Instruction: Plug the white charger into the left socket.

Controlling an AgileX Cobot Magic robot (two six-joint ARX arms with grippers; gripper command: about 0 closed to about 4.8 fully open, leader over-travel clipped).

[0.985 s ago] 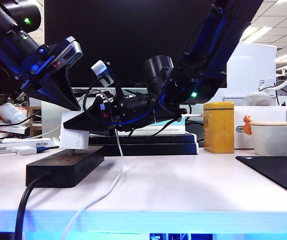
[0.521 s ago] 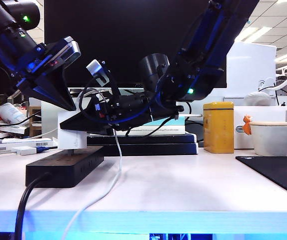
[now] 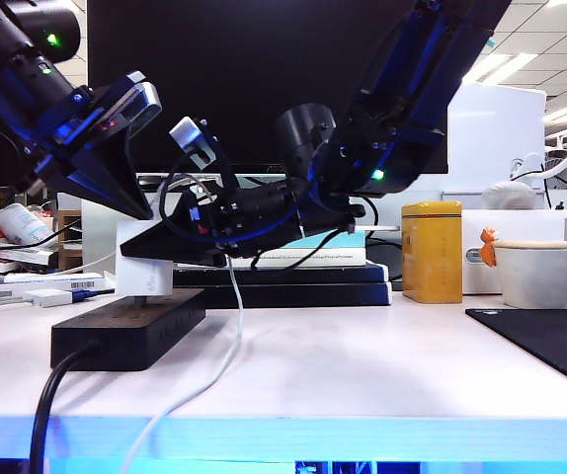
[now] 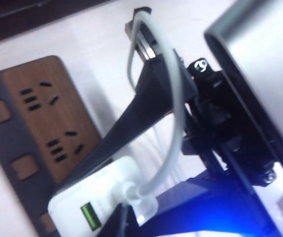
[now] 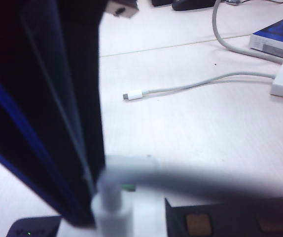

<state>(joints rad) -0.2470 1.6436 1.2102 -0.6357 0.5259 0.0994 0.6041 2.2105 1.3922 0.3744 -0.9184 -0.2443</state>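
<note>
The white charger (image 3: 144, 265) stands upright on the top face of the black power strip (image 3: 125, 334). My right gripper (image 3: 151, 247) reaches in from the right and is shut on the charger's sides. My left gripper (image 3: 142, 209) is shut, and its tip rests on the charger's top from above. In the left wrist view the charger (image 4: 94, 202) sits at one end of the strip's brown face (image 4: 35, 131), with free sockets (image 4: 62, 148) beside it. The left socket under the charger is hidden, but a prong shows. The thin white cable (image 3: 232, 341) hangs down to the table.
The strip's thick black cord (image 3: 51, 415) runs off the table's front edge. A yellow tin (image 3: 432, 251), a white mug (image 3: 542, 271) and a black mat (image 3: 550, 341) lie to the right. Flat books (image 3: 293, 281) lie behind. A loose white cable end (image 5: 131, 95) lies on the table.
The charger has stayed nearly still on the strip with the right gripper. The left gripper has stayed on top of it.
</note>
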